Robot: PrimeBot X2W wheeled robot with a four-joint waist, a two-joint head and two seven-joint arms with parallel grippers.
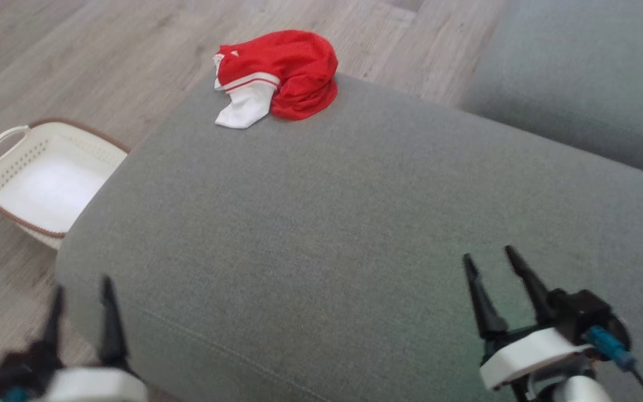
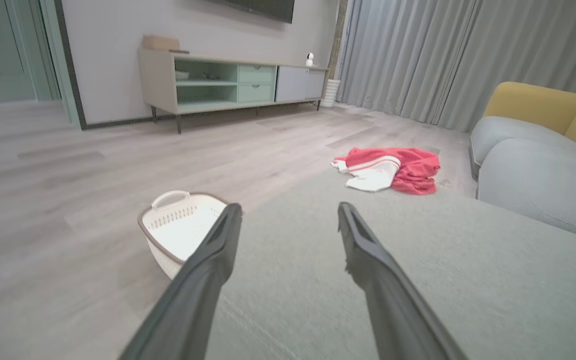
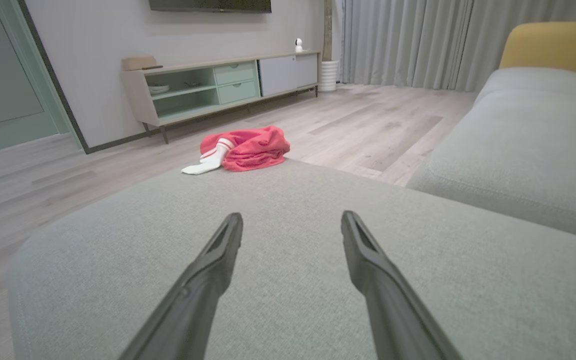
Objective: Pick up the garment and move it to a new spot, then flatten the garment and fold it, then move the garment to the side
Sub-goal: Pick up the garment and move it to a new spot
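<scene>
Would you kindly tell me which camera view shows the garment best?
The head view: it looks down on the garment, showing its crumpled red heap and white part at the cushion's far edge. Both wrist views see it from low down, nearly edge-on, so its shape looks squashed.

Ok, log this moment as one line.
phase: before pickup | garment: crumpled, far edge of cushion | left pincer: open, empty | right pincer: open, empty | basket: on floor
</scene>
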